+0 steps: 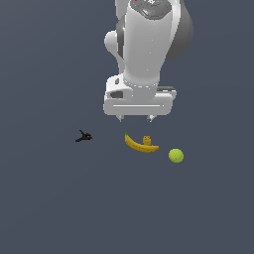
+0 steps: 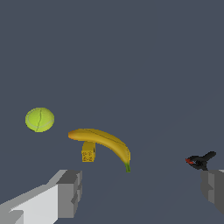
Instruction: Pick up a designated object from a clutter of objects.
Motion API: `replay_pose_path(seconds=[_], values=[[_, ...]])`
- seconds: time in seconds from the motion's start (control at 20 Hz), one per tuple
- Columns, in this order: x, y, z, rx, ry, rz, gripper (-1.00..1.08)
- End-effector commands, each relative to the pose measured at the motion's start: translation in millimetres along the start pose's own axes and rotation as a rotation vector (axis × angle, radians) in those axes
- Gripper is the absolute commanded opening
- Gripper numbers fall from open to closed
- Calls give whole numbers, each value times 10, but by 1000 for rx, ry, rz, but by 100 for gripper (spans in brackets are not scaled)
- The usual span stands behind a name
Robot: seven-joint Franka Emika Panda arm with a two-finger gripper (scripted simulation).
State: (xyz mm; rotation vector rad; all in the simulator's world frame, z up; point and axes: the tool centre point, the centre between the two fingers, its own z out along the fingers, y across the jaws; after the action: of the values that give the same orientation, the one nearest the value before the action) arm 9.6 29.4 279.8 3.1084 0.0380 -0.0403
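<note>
Nearest the lens, the hand (image 1: 135,119) hangs wide open and empty above the desk (image 1: 44,198); the tennis ball (image 1: 175,156) rests untouched just beyond the banana (image 1: 140,144) and block (image 1: 147,140); approach, grasp, lift all remain.

Tennis ball (image 1: 175,156) yellow-green; banana (image 1: 140,144) yellow (green stem tip); block (image 1: 147,140) yellow, dotted; clamp (image 1: 84,136) black, red spot.
</note>
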Motion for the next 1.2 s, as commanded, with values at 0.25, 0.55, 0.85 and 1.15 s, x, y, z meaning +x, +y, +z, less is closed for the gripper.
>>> replay_pose_path(seconds=[0.25, 0.55, 0.85, 1.15], values=[[238, -653, 548, -4, 11, -13, 100], [328, -1334, 1119, 6, 22, -25, 100], [300, -1824, 1537, 20, 26, -33, 100], [253, -2088, 1767, 30, 27, -36, 100]])
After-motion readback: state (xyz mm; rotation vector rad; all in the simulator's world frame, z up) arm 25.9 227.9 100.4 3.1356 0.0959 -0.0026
